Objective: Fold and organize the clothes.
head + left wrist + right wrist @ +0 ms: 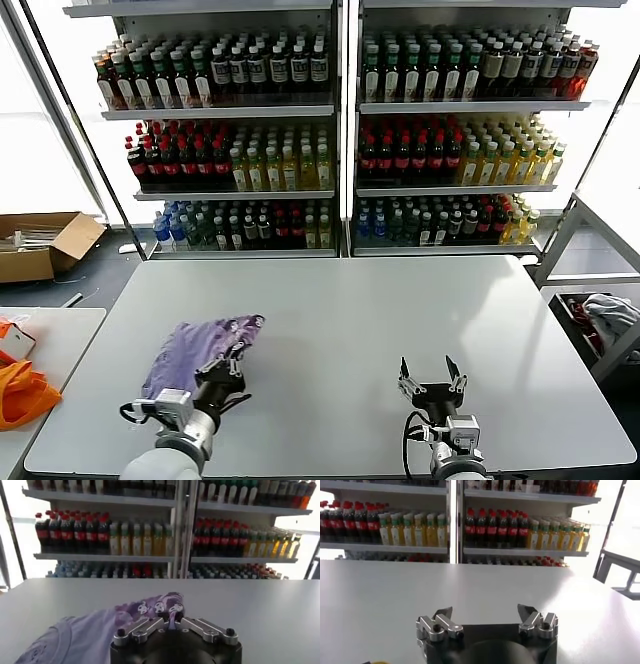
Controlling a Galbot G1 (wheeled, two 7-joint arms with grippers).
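The left gripper (233, 364) is clamped on the lavender T-shirt (190, 350), bunched on the worktop (380, 320). Well right of the shirt, the right gripper (432, 378) rests with jaws apart

A white table (350, 330) filled the foreground. Behind it stood two white shelving units (342, 130), three shelves each, packed with bottled drinks (430, 150) in dark, red, yellow and blue. Bright daylight came through windows (40, 150) behind. An open cardboard box (40, 245) sat on the floor at left.
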